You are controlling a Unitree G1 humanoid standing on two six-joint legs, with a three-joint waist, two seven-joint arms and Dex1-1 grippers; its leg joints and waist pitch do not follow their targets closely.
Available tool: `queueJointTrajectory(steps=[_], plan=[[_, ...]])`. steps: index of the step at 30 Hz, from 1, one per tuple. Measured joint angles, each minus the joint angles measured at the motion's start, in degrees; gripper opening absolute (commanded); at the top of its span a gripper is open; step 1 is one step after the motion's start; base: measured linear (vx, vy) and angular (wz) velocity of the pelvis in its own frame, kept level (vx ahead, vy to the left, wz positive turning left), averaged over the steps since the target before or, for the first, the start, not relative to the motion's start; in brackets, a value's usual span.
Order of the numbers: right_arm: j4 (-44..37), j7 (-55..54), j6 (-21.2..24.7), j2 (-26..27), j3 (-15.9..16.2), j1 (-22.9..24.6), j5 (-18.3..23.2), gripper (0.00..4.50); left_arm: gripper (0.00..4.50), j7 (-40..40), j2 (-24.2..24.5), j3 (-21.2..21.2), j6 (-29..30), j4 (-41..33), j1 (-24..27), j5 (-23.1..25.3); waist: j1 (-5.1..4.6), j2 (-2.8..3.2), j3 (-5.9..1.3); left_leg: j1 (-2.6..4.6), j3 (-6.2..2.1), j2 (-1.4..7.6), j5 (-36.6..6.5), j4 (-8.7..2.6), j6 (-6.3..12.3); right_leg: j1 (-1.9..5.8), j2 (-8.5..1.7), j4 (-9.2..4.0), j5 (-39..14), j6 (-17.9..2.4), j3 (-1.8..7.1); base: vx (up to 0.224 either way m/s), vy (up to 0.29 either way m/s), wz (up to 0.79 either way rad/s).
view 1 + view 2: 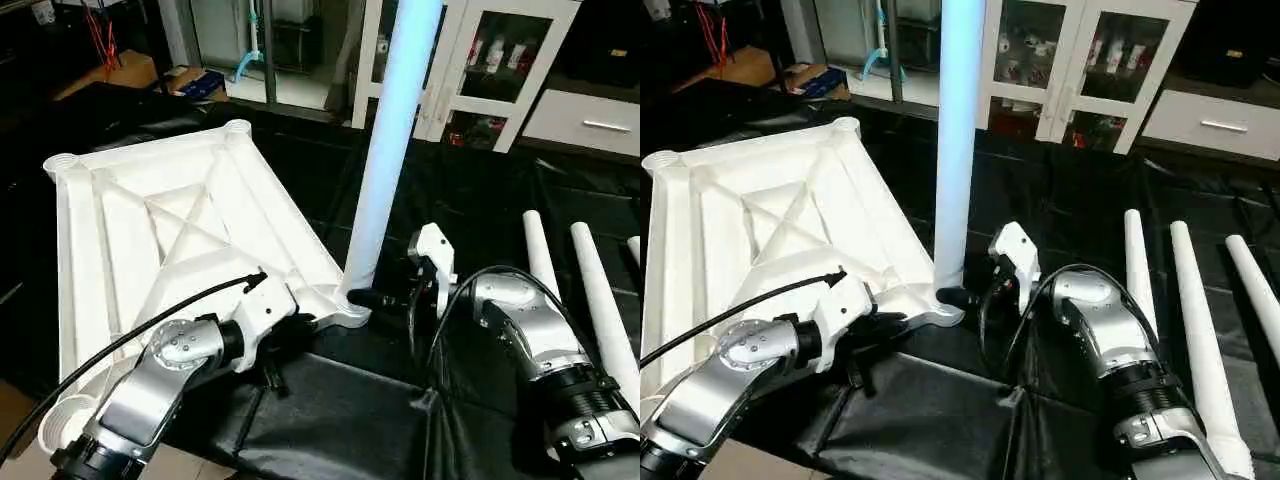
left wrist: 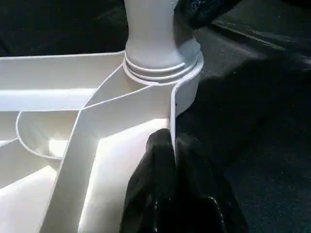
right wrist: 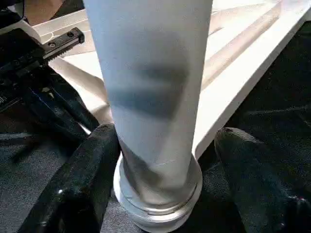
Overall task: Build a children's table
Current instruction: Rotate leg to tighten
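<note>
A white square table top point(image 1: 150, 240) is laid ribbed underside up on black cloth point(image 1: 330, 420). One tapered leg point(image 1: 385, 150) is stood upright in its near corner socket point(image 2: 163, 68). Three spare legs point(image 1: 1200, 330) are laid well apart to the right. In the left wrist view, the left gripper point(image 2: 172, 160) is seen clenched on the top's rim beside that socket. In the right wrist view, the right gripper point(image 3: 160, 174) is seen spread around the leg's base, one finger point(image 3: 82, 179) touching, the other apart.
</note>
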Motion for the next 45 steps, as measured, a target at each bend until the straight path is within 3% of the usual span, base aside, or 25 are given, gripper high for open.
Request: queueJointTrajectory(steps=[11,17,23,27,31,37,38,45], plan=[[0.0,1.5,0.8,0.8,0.0,0.0,0.2,2.07,0.0,-0.5,0.3,0.0,0.2,-0.1,0.0,-0.1,0.0,0.01,0.0,0.0,-0.01,0.0,0.0,0.02,0.0,0.01,0.0,0.01,0.0,0.0,0.0,0.0,0.0,0.0],[0.2,-1.5,0.5,2.4,-0.1,0.1,-0.2,1.9,0.0,0.3,0.1,0.5,1.6,-0.2,-0.3,0.0,-0.32,-0.01,-0.01,0.03,-0.03,0.01,0.0,0.02,-0.03,0.01,0.01,0.06,0.0,0.0,0.0,0.0,0.0,0.0],[6.4,-26.5,-2.1,11.9,-3.9,-1.8,-4.5,1.87,0.0,13.3,-10.5,0.2,5.0,11.2,-9.0,5.2,-1.51,-0.01,-0.04,0.46,-0.04,-0.04,0.1,0.03,-0.15,0.33,0.01,0.0,0.0,0.1,0.05,0.0,0.0,0.0],[8.9,-41.2,-2.0,17.3,-6.3,-3.5,-6.6,1.87,0.0,19.8,-15.9,0.1,5.1,19.5,-14.4,6.0,-1.61,0.13,-0.12,0.5,-0.09,-0.08,0.1,0.0,-0.15,0.36,0.01,-0.07,-0.1,0.2,0.05,0.0,0.0,0.0],[10.1,-47.9,-2.4,20.6,-7.2,-4.3,-7.9,1.86,0.0,21.8,-17.9,0.1,4.7,23.3,-16.8,6.3,-1.58,0.29,-0.21,0.48,-0.14,-0.11,0.1,0.0,-0.15,0.38,0.01,-0.11,-0.1,0.2,0.05,0.0,0.0,0.0],[10.9,-46.2,-5.0,21.2,-7.9,-4.0,-7.2,1.86,0.0,21.4,-17.3,-0.1,4.5,22.2,-16.2,6.5,-1.6,0.36,-0.25,0.45,-0.15,-0.11,0.1,-0.03,-0.15,0.38,0.01,-0.13,0.1,-0.1,0.04,0.0,0.0,0.0],[10.4,-44.7,-4.9,20.3,-7.8,-3.8,-7.1,2.42,0.0,20.8,-16.6,-0.2,4.9,20.8,-15.6,6.4,-1.63,0.35,-0.25,0.43,-0.16,-0.1,0.1,-0.05,-0.15,0.36,0.01,-0.12,0.1,-0.1,0.02,0.0,0.0,0.0],[6.5,-33.7,-2.0,15.9,-6.1,-2.7,-4.7,2.99,0.0,15.8,-10.8,-0.1,7.8,12.0,-11.3,5.6,-1.67,0.37,-0.24,0.29,-0.19,0.02,0.1,-0.2,-0.16,0.14,0.13,-0.17,0.0,0.0,-0.06,0.0,0.0,0.0]])
